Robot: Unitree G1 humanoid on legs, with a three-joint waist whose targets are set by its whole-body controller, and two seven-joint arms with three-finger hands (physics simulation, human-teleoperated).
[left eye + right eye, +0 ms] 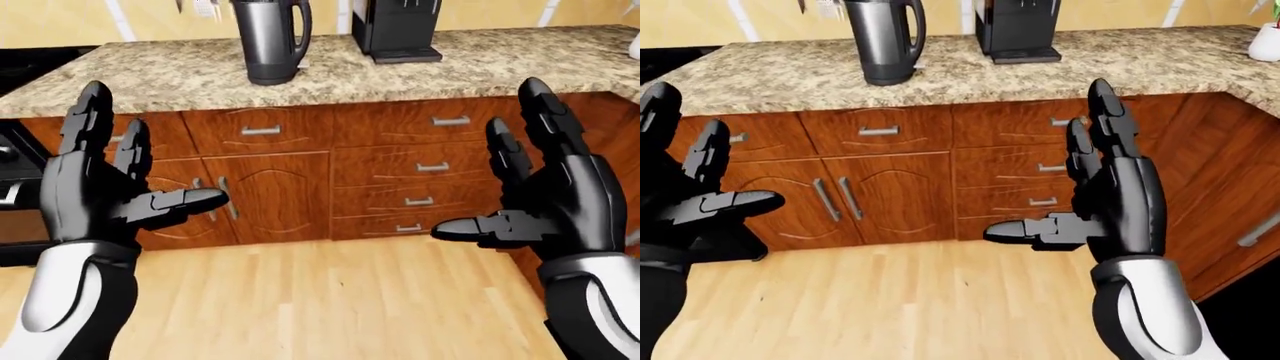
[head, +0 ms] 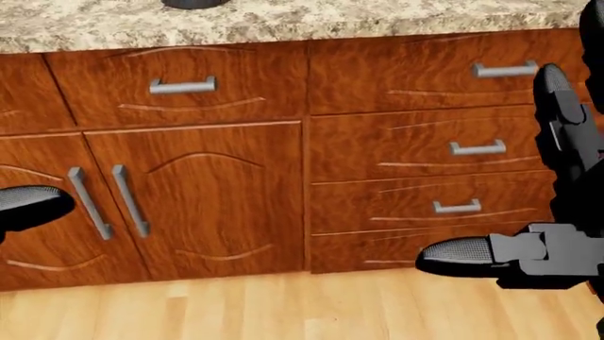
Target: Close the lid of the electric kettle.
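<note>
The electric kettle (image 1: 270, 41) is dark steel with a black handle. It stands on the granite counter (image 1: 480, 64) at the top of the left-eye view. Its top is cut off by the frame, so the lid does not show. My left hand (image 1: 150, 157) is open and empty at the left, fingers spread upward. My right hand (image 1: 490, 165) is open and empty at the right. Both hands hang over the wooden floor, below the counter's edge and well short of the kettle. In the head view only the kettle's base edge (image 2: 193, 3) shows.
A black coffee machine (image 1: 395, 30) stands to the right of the kettle. Wooden cabinets and drawers (image 1: 430, 165) run under the counter. A dark stove (image 1: 15, 187) is at the left edge. A side cabinet run (image 1: 1240, 187) closes the right. A wooden floor (image 1: 320, 300) lies below.
</note>
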